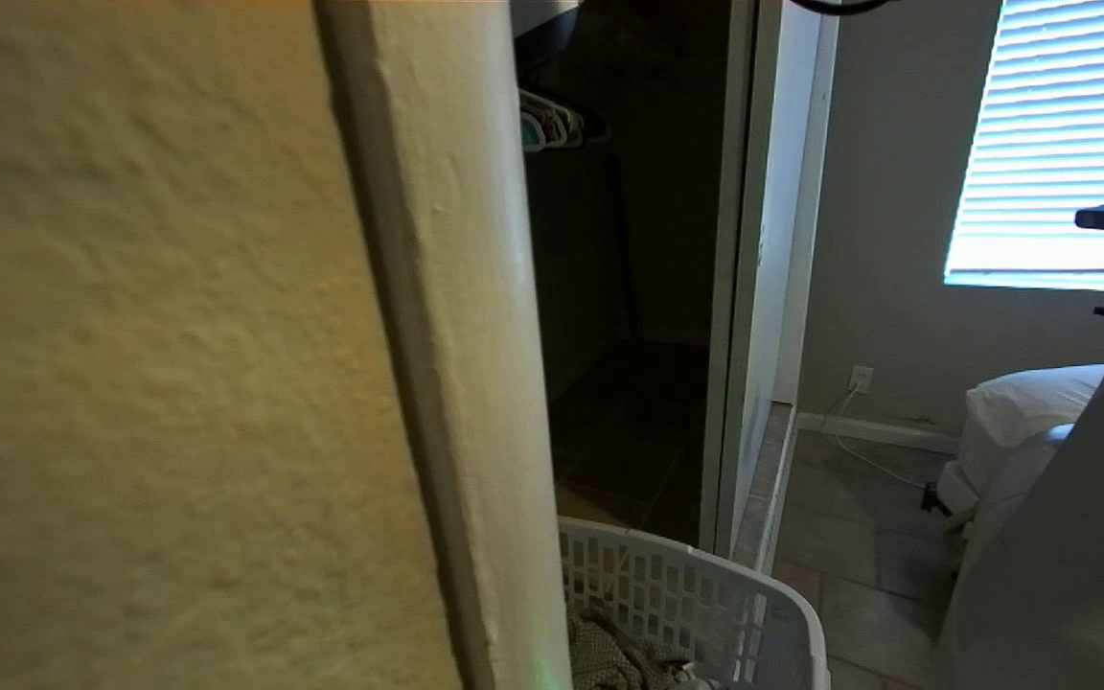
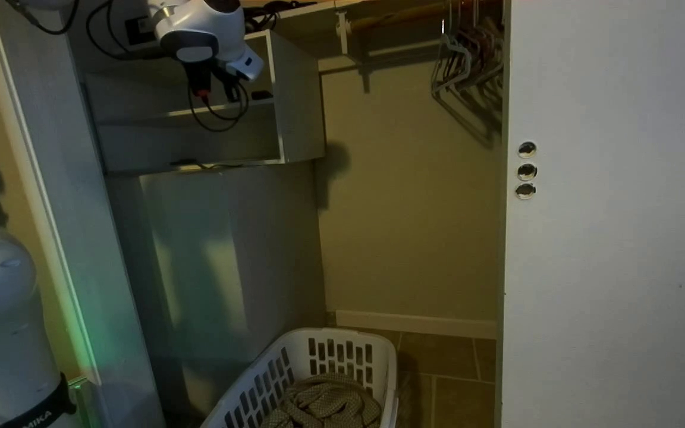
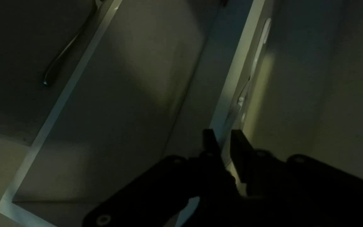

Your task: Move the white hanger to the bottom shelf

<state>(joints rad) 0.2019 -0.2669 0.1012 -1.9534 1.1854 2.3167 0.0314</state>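
The white hanger looks light and stiff; pinch its thin bar. The jaws, a bit apart, look empty.

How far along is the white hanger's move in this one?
Done: nothing of the move, it seems; the white hanger appears to lie on the middle shelf.
Under way: probably the grasp; in the wrist view the gripper is near the hanger, jaws apart, with no clear hold.
Left: likely closing on it, lifting it and setting it on the bottom shelf, where it does not yet lie.
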